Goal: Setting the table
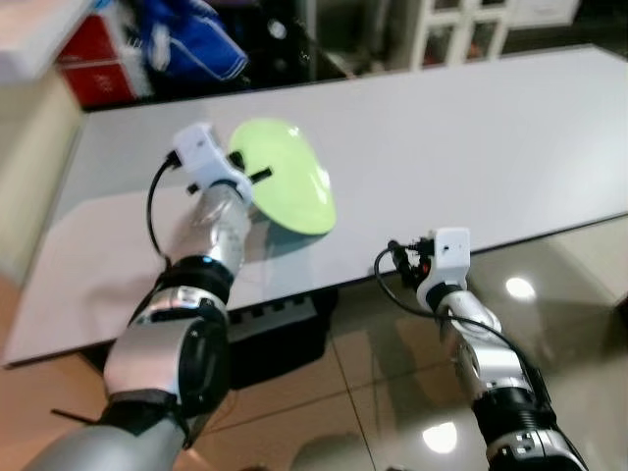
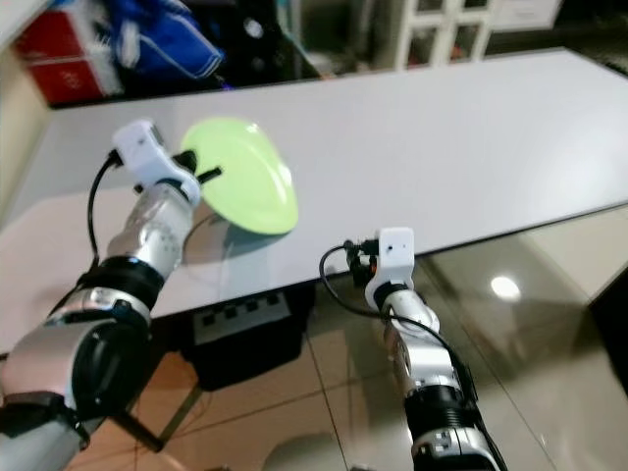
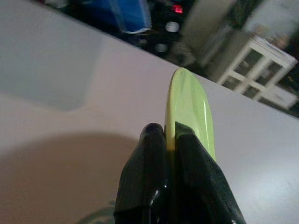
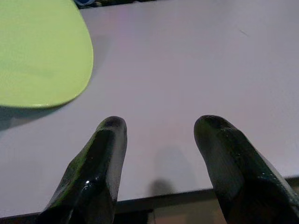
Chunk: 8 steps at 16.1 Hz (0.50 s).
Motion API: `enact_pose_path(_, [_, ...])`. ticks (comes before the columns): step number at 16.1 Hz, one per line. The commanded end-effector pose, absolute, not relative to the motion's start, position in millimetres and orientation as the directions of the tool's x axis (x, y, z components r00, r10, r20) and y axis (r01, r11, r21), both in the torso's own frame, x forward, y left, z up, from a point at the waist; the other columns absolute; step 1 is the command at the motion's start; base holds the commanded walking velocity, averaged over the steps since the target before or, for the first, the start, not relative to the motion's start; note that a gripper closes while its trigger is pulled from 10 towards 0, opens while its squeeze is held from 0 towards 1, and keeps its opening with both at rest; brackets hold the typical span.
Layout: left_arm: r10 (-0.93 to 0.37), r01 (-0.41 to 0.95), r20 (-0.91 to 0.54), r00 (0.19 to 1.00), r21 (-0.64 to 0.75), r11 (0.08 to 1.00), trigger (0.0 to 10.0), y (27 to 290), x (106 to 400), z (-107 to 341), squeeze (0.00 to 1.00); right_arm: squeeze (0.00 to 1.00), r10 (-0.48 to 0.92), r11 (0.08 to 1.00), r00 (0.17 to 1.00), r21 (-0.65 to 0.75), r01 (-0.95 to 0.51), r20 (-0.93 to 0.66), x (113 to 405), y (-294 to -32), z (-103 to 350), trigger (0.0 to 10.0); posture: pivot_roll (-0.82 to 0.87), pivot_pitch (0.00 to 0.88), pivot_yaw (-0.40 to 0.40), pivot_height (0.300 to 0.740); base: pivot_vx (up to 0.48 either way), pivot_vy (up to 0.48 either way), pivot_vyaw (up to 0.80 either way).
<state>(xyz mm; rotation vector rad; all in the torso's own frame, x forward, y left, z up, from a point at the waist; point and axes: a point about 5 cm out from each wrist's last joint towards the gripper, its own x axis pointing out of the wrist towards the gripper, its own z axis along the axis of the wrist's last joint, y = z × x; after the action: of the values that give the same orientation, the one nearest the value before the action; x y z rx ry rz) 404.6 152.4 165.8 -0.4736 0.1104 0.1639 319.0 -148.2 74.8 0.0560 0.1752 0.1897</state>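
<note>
White tabletop [image 1: 471,147] is spanning most of the scene, its near edge running above a glossy tiled floor [image 1: 579,324]. Beyond the far edge, a blue bag [image 1: 191,39], a red box [image 1: 98,61] and a white glass-fronted cabinet [image 1: 461,27] are standing in shadow. Under the table, near the left arm, a dark box [image 2: 245,334] with a chequered label is sitting on the floor.

Lime-green plate [image 1: 285,175] is being held above the left part of the tabletop, tilted steeply, its face turned toward the robot's right and its lower edge close to the surface; whether it is touching cannot be told. A shadow is lying beneath it. Seen edge-on from the left wrist, the plate [image 3: 189,109] is pointing away along the fingers.

Left gripper [image 3: 169,140] is pinching the plate's near rim, both black fingers [image 3: 145,177] pressed against it.

Right gripper [image 4: 159,128] is hovering at the table's near edge, fingers [image 4: 100,158] spread apart with nothing between them, well apart from the plate.
</note>
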Motion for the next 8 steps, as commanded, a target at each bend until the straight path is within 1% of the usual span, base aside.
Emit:
enact_pose_path(1, [0.168, -0.236, -0.183, 0.969, -0.470, 0.850, 0.0, 159, 403, 158, 0.00, 0.00, 0.202, 0.979, 0.964, 0.062, -0.194, -0.175, 317, -150, 75, 10.0, -0.09, 0.000, 0.021, 0.740, 0.000, 0.000, 0.00])
enact_pose_path(3, [0.204, -0.316, -0.259, 0.944, -0.530, 0.787, 0.0, 168, 396, 138, 0.00, 0.00, 0.204, 0.979, 0.961, 0.042, -0.200, -0.188, 313, -157, 74, 10.0, -0.11, 0.000, 0.003, 0.740, 0.000, 0.000, 0.00])
enact_pose_path(5, [0.251, -0.405, -0.341, 0.906, -0.522, 0.751, 0.0, 175, 385, 114, 0.00, 0.00, 0.204, 0.979, 0.959, 0.022, -0.204, -0.199, 309, -165, 75, 10.0, -0.13, 0.000, -0.011, 0.740, 0.000, 0.000, 0.00])
enact_pose_path(7, [0.263, -0.435, -0.376, 0.889, -0.505, 0.746, 0.0, 176, 379, 102, 0.00, 0.00, 0.204, 0.979, 0.958, 0.018, -0.205, -0.203, 307, -167, 75, 10.0, -0.14, 0.000, -0.013, 0.740, 0.000, 0.000, 0.00])
enact_pose_path(8, [0.270, -0.451, -0.403, 0.875, -0.470, 0.759, 0.0, 177, 374, 93, 0.00, 0.00, 0.207, 0.978, 0.956, 0.017, -0.208, -0.210, 305, -167, 75, 10.0, -0.14, 0.000, -0.015, 0.740, 0.000, 0.000, 0.00])
